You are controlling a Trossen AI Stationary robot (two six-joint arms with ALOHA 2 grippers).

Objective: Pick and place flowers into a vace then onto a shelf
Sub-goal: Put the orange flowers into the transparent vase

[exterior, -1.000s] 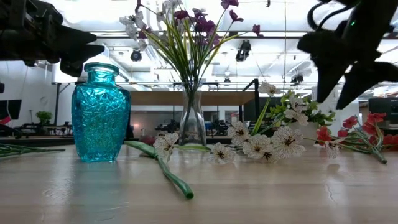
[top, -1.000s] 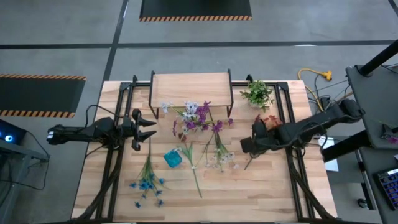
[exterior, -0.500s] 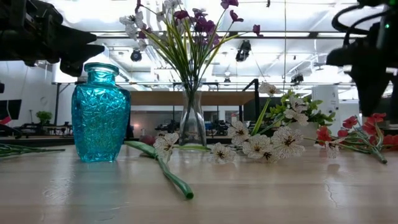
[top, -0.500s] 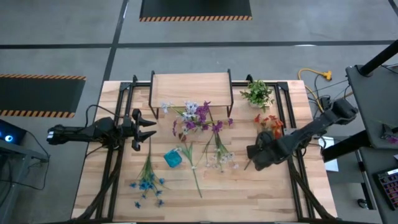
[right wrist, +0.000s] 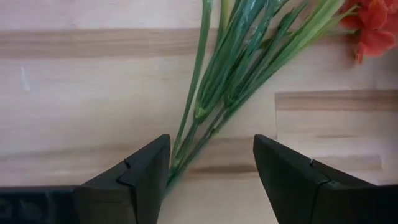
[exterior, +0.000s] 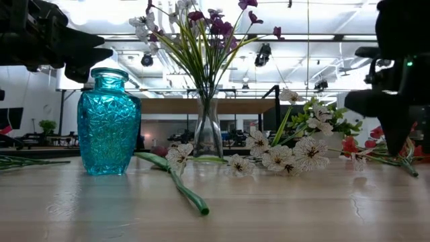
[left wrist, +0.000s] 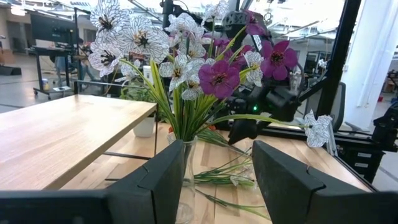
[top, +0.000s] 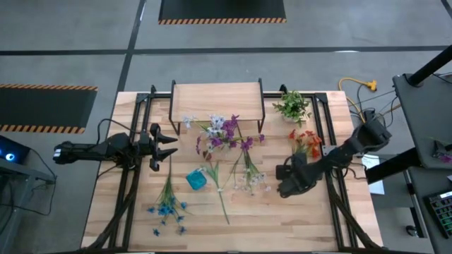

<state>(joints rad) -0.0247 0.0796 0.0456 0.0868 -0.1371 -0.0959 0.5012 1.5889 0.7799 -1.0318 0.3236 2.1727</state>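
The orange-red flowers (top: 304, 140) lie on the table at the right, with their green stems (right wrist: 217, 87) running toward the near edge. My right gripper (top: 283, 186) points down over the stems' lower end. It is open, with a finger on either side of the stems (right wrist: 211, 168), and I see no touch. My left gripper (top: 175, 144) is open and empty at the table's left. It faces a clear glass vase (left wrist: 186, 168) that holds purple and white flowers (top: 222, 134). The shelf (top: 217, 99) stands at the far edge.
A blue glass vase (top: 196, 180) stands near the table's middle. A single white flower with a long stem (top: 219, 194) lies beside it. White flowers (top: 251, 178) lie left of my right gripper, and blue flowers (top: 168, 204) lie near the left front. A potted plant (top: 292, 106) stands at the far right.
My right gripper has moved toward the table's near edge along the orange-red flowers' stems and has come down lower over their end. The blooms, which the arm covered before, now show. The flowers have not moved.
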